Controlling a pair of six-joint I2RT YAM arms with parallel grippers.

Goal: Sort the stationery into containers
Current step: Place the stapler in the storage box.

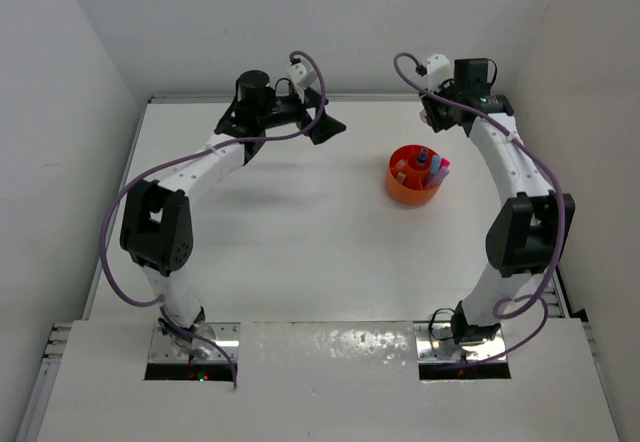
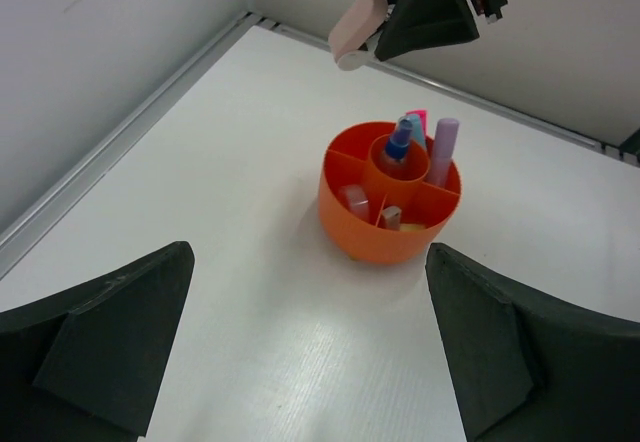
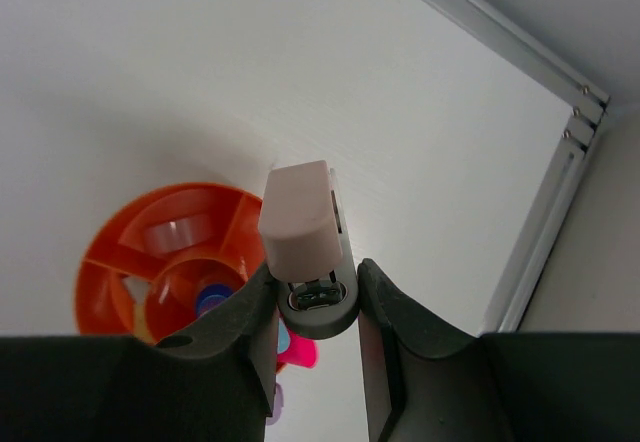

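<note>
The round orange tub (image 1: 415, 175) stands on the table right of centre, its dividers showing in the left wrist view (image 2: 385, 227). In it are a blue-capped bottle (image 2: 398, 144), a pale stick (image 2: 441, 147), a pink marker (image 2: 418, 116) and eraser blocks (image 2: 353, 199). A clear tape ring (image 3: 172, 234) lies in one compartment. My right gripper (image 3: 315, 282) is shut on a small pale pink stapler (image 3: 297, 217) with a grey base, held in the air just beyond the tub's far side. My left gripper (image 2: 310, 252) is open and empty, left of the tub and facing it.
A raised metal rail (image 3: 545, 217) runs along the table's right edge, close to my right gripper. White walls (image 2: 90, 72) enclose the table on the left, back and right. The right gripper with its stapler (image 2: 355, 30) hangs just beyond the far side of the tub.
</note>
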